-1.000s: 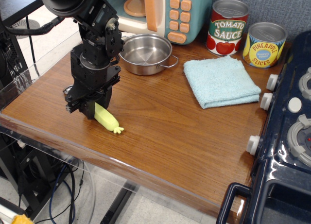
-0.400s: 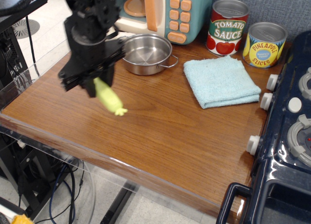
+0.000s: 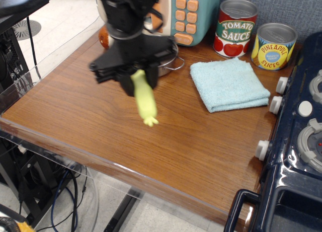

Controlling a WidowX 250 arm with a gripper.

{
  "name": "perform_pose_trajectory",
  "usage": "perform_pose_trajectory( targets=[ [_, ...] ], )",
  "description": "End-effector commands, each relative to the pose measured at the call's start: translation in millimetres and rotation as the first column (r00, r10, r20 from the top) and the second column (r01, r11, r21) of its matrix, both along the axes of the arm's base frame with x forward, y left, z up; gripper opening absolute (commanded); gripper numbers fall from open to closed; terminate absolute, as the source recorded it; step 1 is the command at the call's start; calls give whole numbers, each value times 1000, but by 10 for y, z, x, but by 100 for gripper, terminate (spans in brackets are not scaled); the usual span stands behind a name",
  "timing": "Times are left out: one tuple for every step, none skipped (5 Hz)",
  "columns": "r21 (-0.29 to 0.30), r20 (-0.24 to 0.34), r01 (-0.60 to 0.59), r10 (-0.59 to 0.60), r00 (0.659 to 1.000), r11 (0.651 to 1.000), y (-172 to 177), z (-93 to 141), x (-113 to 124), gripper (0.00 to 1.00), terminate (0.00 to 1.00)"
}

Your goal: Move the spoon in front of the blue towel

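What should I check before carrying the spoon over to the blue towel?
1. Spoon held in the claw: ok, handle hangs below it.
2. Spoon clear of the table: ok, it appears lifted.
3. Spoon bowl seated in the grip: cannot tell, hidden.
4. Wood in front of the blue towel: ok, bare.
5. Steel pot beside the claw: cannot tell clearance, mostly hidden.

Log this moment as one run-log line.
gripper: shut on spoon | spoon: lifted, handle down | towel: untouched | placement: not yet
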State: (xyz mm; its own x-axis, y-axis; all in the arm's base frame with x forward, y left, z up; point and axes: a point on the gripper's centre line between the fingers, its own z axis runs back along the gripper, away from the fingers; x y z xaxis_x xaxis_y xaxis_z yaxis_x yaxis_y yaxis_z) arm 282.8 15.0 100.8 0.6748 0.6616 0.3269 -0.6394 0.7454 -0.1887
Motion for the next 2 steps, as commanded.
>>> perform_pose_trajectory(
  targets=[
    [49, -18, 366, -366, 930, 929, -498, -129, -119, 0, 0],
    [48, -42, 459, -458, 888, 887, -675, -248, -169, 0, 0]
  ],
)
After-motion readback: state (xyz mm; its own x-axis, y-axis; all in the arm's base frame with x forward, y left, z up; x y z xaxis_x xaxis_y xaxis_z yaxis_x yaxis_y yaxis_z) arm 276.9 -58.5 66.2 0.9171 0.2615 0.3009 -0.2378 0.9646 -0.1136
